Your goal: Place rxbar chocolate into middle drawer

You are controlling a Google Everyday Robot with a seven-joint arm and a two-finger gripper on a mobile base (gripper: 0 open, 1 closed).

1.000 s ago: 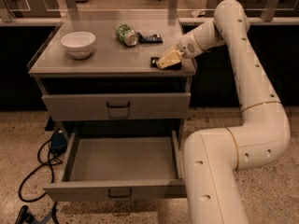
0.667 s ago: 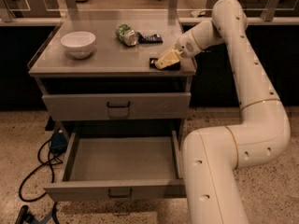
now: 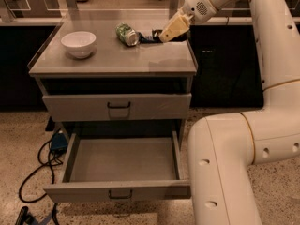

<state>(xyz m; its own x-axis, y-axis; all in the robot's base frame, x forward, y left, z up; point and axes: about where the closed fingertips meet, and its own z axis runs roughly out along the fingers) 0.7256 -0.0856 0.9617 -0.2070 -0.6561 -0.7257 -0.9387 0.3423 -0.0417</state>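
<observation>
hand hangs over grey cabinet top, speckled floor below.

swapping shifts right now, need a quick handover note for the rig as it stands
Gripper: raised over the right of the cabinet top, holding the rxbar chocolate.
Rxbar chocolate: lifted off the top, in the gripper.
Middle drawer: pulled open, bar not in it yet.
Done: drawer opened.
Left: carry the bar down, release it in the drawer.
</observation>
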